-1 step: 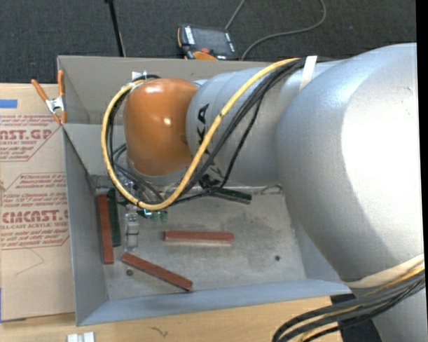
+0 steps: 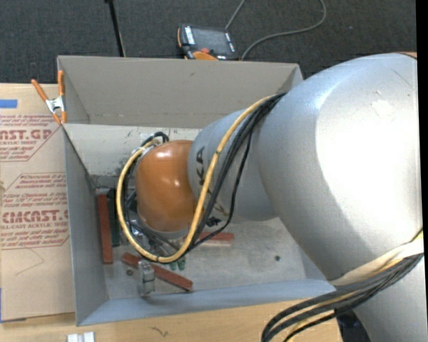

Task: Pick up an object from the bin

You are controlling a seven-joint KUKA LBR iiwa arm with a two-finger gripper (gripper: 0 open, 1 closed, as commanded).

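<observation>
Camera view: orange wrist cover point(image 2: 162, 186) sits over the bin point(image 2: 176, 91) floor, left of centre; gripper jaw opening cannot be told. Reddish-brown sticks point(image 2: 172, 279) lie lower left: probably light, rigid, flat. Grasp across the narrow width, mid-length.

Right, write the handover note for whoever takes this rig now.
Pincer: down in the left half of the grey metal bin, mostly beneath the arm's orange wrist cover; whether it is open or shut cannot be told.
Things: a long reddish-brown flat stick lies along the left wall. More such sticks lie by the front wall with a small grey metal piece. Another stick lies right of the pincer.
Done: nothing seen held.
Left: grasp one thing and lift it out.
</observation>
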